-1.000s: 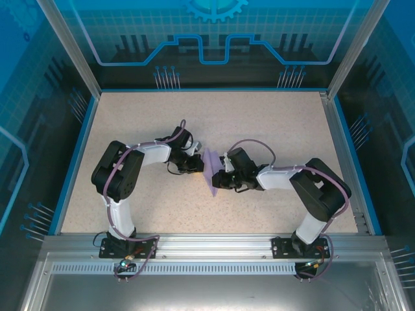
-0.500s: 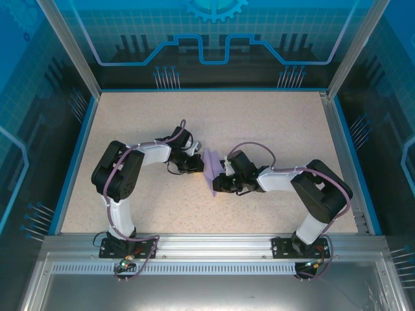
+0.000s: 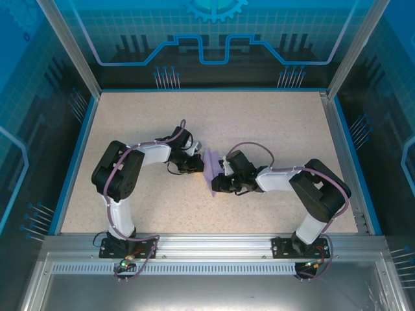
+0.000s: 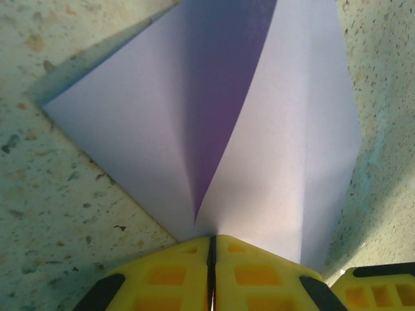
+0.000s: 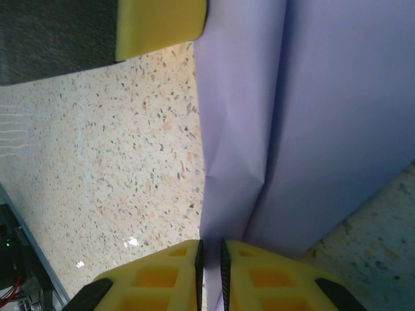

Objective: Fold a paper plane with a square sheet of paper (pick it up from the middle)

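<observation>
One folded square sheet of paper (image 3: 211,170) caught between the arms, left gripper (image 4: 212,245) clenched on its creased edge, right gripper (image 5: 211,249) pinching a fold from the opposite side

Left gripper (image 3: 199,162) and right gripper (image 3: 216,183) meet at the middle of the table (image 3: 272,123), both pinching the folded sheet (image 3: 209,168) and blocking that spot. All around them the surface lies free out to the blue rim (image 3: 211,90).

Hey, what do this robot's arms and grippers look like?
The left arm and right arm each have white links, bulky black joints and a thin purple cable looped alongside. The left gripper and right gripper have yellow fingers with recessed square pockets and black trim.
</observation>
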Available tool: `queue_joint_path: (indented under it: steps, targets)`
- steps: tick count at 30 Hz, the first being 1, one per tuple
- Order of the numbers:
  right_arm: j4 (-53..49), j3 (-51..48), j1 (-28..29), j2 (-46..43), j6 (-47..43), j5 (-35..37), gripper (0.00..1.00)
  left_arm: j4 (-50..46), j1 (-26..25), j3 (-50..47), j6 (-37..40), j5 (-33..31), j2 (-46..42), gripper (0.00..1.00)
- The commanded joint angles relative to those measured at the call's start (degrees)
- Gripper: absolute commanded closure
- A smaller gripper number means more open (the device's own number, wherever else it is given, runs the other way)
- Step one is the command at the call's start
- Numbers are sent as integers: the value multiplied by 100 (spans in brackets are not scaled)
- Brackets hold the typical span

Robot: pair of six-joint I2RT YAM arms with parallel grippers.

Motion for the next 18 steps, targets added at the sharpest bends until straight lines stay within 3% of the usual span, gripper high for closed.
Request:
queue_joint_path:
  steps: [1,18]
  targets:
    - [80,148,108,88,-44,-112,83,-344,-114,-219,171,-591,545,90]
    - [-163,325,156,312,-209,-106,87,-378,-122,-214,195,-587,554,90]
